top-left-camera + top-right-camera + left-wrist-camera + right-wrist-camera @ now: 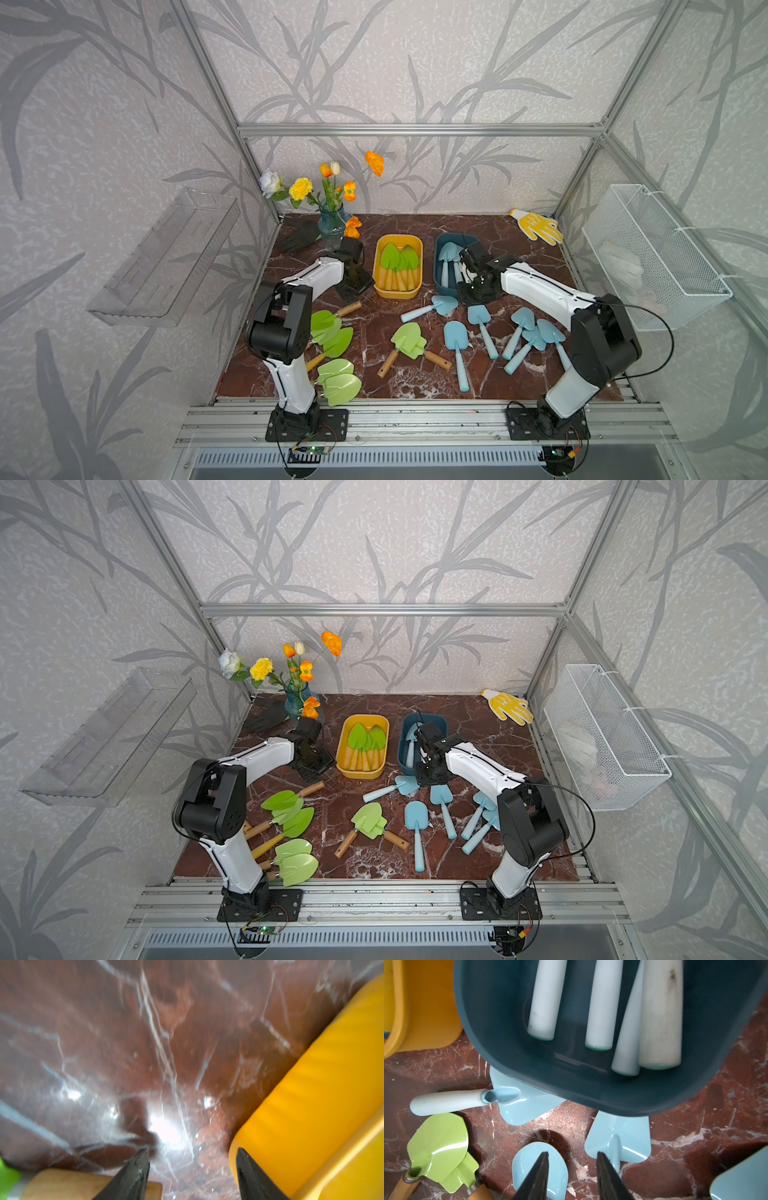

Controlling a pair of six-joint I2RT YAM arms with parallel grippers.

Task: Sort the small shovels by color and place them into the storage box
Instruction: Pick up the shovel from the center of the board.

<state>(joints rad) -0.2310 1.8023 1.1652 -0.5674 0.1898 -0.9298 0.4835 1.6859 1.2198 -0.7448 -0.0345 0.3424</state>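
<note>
while both grippers are empty, left gripper (191, 1151) half open by yellow box (311, 1084), right gripper (572, 1154) narrowly open at blue box (508, 1043), most green shovels (337, 343) and blue shovels (455, 336) lie loose on table (374, 316). risk: one blade (517, 1111) runs under blue box rim; pulling it could drag box.

table (374, 328): glossy marble | green shovels (438, 1142): glossy blades, wooden handles | blue box (500, 1022): smooth plastic

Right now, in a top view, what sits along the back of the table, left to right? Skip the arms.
black glove → vase → yellow box → blue box → yellow glove
</note>
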